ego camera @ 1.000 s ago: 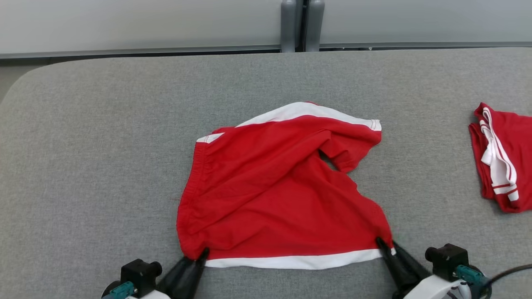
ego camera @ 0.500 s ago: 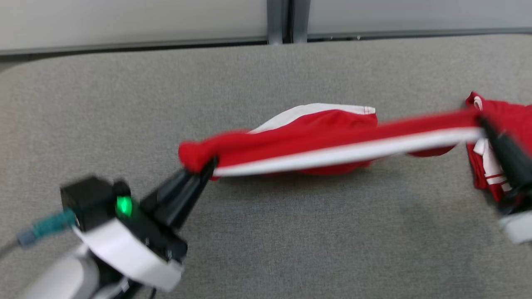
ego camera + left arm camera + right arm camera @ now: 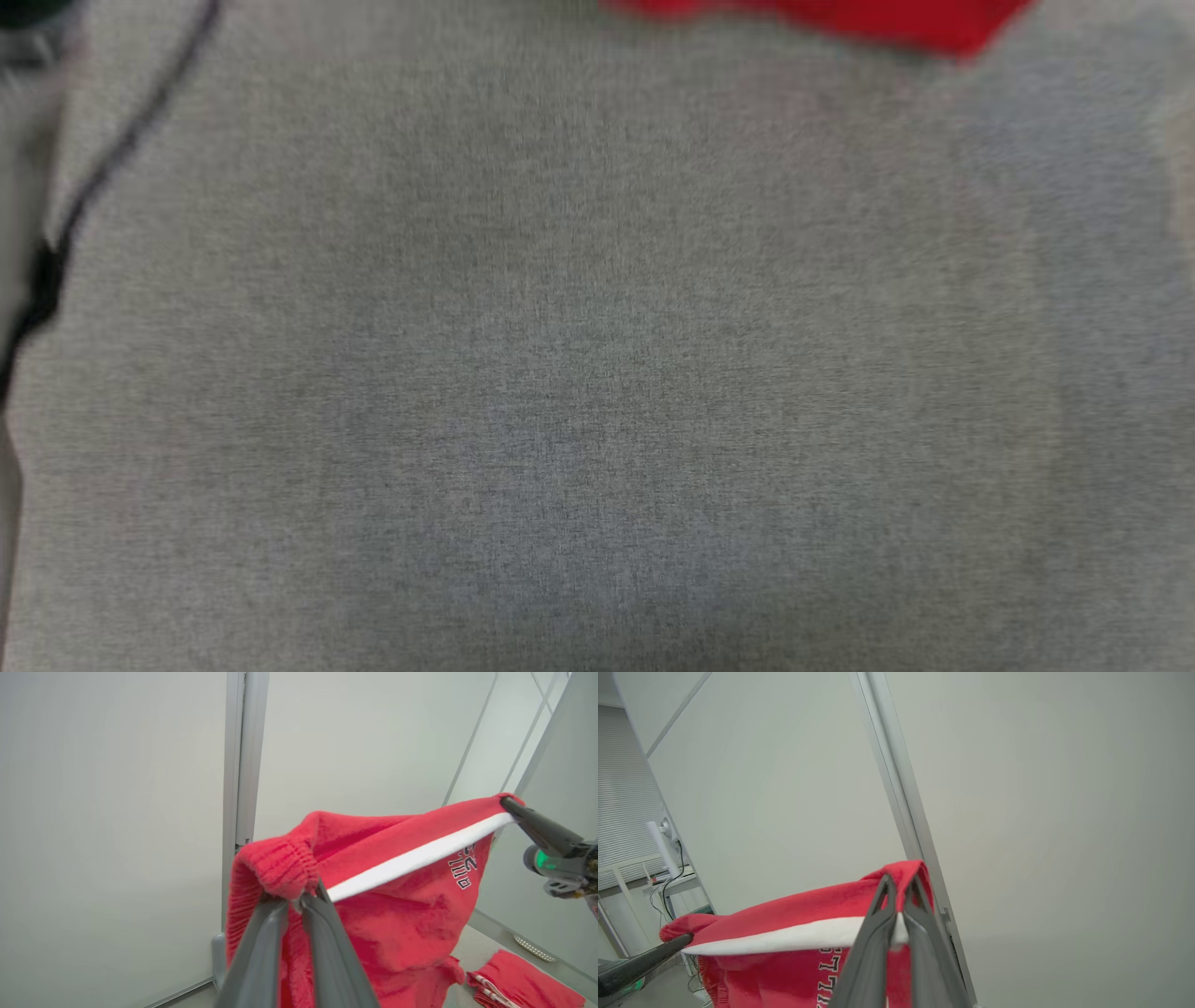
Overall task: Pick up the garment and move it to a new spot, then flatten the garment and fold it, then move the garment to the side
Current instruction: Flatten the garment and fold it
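Observation:
The garment (image 3: 397, 914) is a pair of red shorts with a white stripe and dark lettering, hanging in the air stretched between both grippers. My left gripper (image 3: 303, 895) is shut on its ribbed waistband corner. My right gripper (image 3: 899, 884) is shut on the opposite corner by the white stripe (image 3: 784, 935). In the left wrist view the right gripper (image 3: 507, 803) shows at the far end of the stripe. The left gripper (image 3: 686, 939) shows at the lower left of the right wrist view. In the blurred head view, a red strip of garment (image 3: 840, 19) crosses the top edge.
The grey fabric table (image 3: 597, 373) lies below, with a dark cable (image 3: 112, 159) at its left edge. A second folded red garment (image 3: 528, 989) lies on the table at the right. Pale partition walls with a metal post (image 3: 243, 756) stand behind.
Both grippers closed on the near corners and lifted the garment off the table, pulling it taut between them. The head camera has shifted down and blurred.

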{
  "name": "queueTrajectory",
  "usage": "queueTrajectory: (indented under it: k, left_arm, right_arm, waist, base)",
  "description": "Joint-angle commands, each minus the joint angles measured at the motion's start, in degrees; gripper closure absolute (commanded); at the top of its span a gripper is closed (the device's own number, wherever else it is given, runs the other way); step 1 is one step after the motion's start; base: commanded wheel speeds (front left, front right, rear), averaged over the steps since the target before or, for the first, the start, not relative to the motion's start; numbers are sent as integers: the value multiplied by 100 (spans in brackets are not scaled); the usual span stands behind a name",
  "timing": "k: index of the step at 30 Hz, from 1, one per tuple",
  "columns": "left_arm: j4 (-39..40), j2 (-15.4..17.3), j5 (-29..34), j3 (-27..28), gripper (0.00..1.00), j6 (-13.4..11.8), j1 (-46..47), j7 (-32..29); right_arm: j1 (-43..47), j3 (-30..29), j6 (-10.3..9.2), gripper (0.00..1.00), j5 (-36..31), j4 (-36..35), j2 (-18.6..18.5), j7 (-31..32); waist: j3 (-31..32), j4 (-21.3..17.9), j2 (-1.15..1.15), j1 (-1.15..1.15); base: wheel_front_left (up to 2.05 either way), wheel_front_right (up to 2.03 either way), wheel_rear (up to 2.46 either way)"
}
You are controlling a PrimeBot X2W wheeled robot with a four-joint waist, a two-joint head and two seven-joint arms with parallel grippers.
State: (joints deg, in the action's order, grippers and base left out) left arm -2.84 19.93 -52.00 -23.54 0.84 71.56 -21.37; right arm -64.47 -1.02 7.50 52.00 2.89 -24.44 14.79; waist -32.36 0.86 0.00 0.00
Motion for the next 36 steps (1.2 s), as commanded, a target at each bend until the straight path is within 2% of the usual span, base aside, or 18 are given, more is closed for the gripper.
queueTrajectory:
  k: [1,4,5,6,9,12,17,18,22,26,29,36]
  left_arm:
    - [-297,30,205,7,100,56,325,106]
    - [-1293,-255,594,31,100,191,1176,788]
    - [-1808,-445,773,22,100,268,1663,1232]
    - [-2039,-501,918,-40,100,324,1812,1438]
    - [-2639,-715,1007,-182,100,479,1876,1945]
    - [-3015,-750,1017,-451,100,605,1561,2250]
    - [-3150,-714,738,-948,100,669,598,2448]
    - [-2884,-616,446,-1265,100,671,54,2457]
    - [-2039,-162,-173,-1829,100,666,-1354,2494]
    - [-1262,316,-575,-2121,100,642,-2911,2605]
    - [-708,647,-702,-2262,100,232,-4183,2769]
    - [541,888,-1252,-2312,100,-875,-6789,3369]
  right_arm:
    - [-304,-13,-2,100,-183,289,83,-21]
    - [-1311,-1,-2,100,-570,1134,474,-330]
    - [-1870,66,-1,100,-726,1478,677,-562]
    - [-2026,125,-1,100,-825,1634,721,-689]
    - [-2100,406,-1,100,-777,1933,919,-1008]
    - [-1718,690,0,100,-568,1948,818,-1263]
    - [-482,1092,-1,100,-125,1685,618,-1602]
    - [245,1240,0,100,94,1426,450,-1794]
    - [1979,1508,-1,100,479,908,199,-2193]
    - [3710,1673,-1,100,694,530,4,-2516]
    - [4960,1784,-1,100,804,287,-27,-2643]
    - [7311,1677,-1,100,956,31,-26,-2823]
  waist:
    - [-635,30,0,0]
    - [-797,35,0,0]
    - [-967,31,0,0]
    - [-1053,43,0,0]
    - [-1187,68,0,0]
    - [-1150,96,0,0]
    - [-959,83,0,0]
    - [-791,72,0,0]
    - [-227,4,0,0]
    - [562,-87,0,0]
    - [1128,-148,0,0]
    - [2040,-193,0,0]
  base:
    - [0,0,0]
    - [0,0,0]
    - [0,0,0]
    - [0,0,0]
    - [0,0,0]
    - [0,0,0]
    - [0,0,0]
    - [0,0,0]
    - [0,0,0]
    - [0,0,0]
    - [0,0,0]
    - [0,0,0]
